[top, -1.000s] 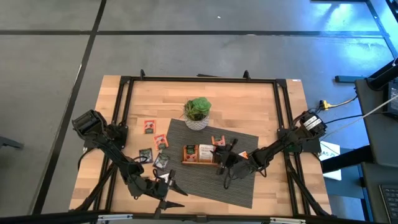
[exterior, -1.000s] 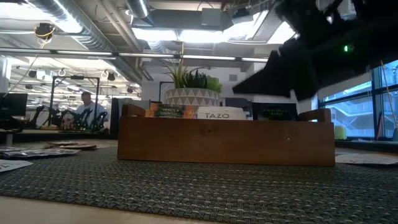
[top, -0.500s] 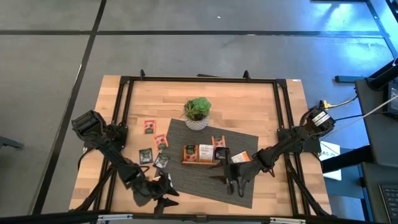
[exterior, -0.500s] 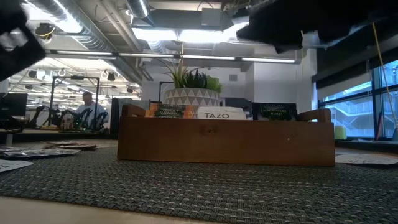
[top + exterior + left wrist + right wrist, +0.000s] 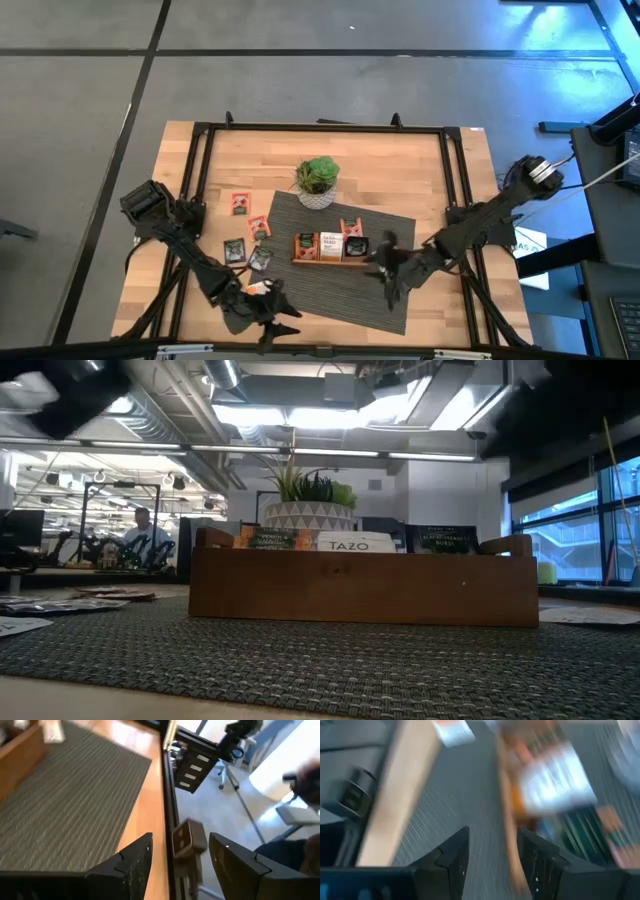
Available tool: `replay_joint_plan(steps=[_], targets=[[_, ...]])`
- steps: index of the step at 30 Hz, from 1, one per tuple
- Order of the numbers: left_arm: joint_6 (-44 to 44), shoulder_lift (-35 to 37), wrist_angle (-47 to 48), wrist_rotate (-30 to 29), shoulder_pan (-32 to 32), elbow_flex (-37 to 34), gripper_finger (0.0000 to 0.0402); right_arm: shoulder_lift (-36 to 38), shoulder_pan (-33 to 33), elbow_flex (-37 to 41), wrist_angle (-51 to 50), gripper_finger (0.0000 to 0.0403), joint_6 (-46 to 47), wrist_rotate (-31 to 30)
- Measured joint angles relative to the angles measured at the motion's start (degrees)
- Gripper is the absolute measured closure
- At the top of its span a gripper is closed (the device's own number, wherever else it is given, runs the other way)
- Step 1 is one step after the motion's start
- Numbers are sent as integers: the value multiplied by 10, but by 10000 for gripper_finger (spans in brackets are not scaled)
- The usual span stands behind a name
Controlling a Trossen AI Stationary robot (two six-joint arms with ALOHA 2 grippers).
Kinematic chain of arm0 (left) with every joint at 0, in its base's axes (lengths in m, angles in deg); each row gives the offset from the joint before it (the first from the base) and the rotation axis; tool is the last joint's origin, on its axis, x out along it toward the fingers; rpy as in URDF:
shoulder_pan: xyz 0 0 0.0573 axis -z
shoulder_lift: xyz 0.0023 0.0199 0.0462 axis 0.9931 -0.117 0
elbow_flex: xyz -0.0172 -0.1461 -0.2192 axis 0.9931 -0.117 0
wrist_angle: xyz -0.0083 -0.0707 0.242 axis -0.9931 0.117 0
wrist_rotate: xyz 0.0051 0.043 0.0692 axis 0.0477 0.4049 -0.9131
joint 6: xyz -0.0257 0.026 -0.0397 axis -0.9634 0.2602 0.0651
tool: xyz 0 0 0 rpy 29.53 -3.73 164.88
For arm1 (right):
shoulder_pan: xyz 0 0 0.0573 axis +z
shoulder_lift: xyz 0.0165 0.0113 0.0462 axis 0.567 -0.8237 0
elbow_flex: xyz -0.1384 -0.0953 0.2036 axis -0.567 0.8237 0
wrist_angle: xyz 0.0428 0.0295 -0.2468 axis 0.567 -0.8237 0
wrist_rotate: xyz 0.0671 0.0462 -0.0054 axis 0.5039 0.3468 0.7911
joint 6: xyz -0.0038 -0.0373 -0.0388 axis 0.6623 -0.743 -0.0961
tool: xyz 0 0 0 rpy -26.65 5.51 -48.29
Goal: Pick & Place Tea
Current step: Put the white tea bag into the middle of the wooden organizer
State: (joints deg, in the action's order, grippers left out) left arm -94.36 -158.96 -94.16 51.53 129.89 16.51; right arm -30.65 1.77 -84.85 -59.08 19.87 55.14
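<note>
Tea sachets [image 5: 246, 238] lie loose on surface left of tray [image 5: 330, 247], few filed inside. Light, thin, floppy; pinch by edge. Left hand [image 5: 268, 318] fingers apart, empty. Right hand [image 5: 385, 272] fingers apart, empty, beside tray.

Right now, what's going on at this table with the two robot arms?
The robot is sorting tea bags into a wooden tray that sits on a grey mat. The tray already holds sachets in all three compartments. The right gripper hovers over the mat just right of the tray, fingers open and empty. The left gripper is at the mat's front-left edge, also open and holding nothing. Several tea bags lie loose on the table left of the mat, and a potted plant stands behind the tray.
</note>
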Motion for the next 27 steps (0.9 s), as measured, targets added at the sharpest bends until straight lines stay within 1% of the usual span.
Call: replay_joint_plan(steps=[3, 5, 7, 9, 14, 17, 19, 23, 27], targets=[[54, -22, 0, 33, -25, 37, 210, 43, 0, 0, -163, 237, 156, 1], [75, -33, 1, 48, -39, 54, 211, 55, 0, 0, -261, 237, 256, 1], [79, -41, 1, 66, -52, 65, 212, 53, -1, 2, -339, 237, 316, 1], [77, -45, 1, 79, -62, 70, 212, 47, -1, 10, -368, 237, 360, 13], [73, -46, 1, 94, -78, 70, 210, 38, -1, 30, -342, 237, 367, 45], [71, -46, -3, 95, -81, 70, 212, 38, -1, 36, -330, 235, 381, 95], [61, -46, -3, 95, -81, 70, 212, 38, 0, 44, -324, 226, 406, 95], [58, -46, -2, 95, -81, 70, 210, 37, -1, 74, -276, 198, 446, 66], [57, -46, -2, 95, -80, 70, 212, 37, -1, 107, -224, 180, 453, 96]])
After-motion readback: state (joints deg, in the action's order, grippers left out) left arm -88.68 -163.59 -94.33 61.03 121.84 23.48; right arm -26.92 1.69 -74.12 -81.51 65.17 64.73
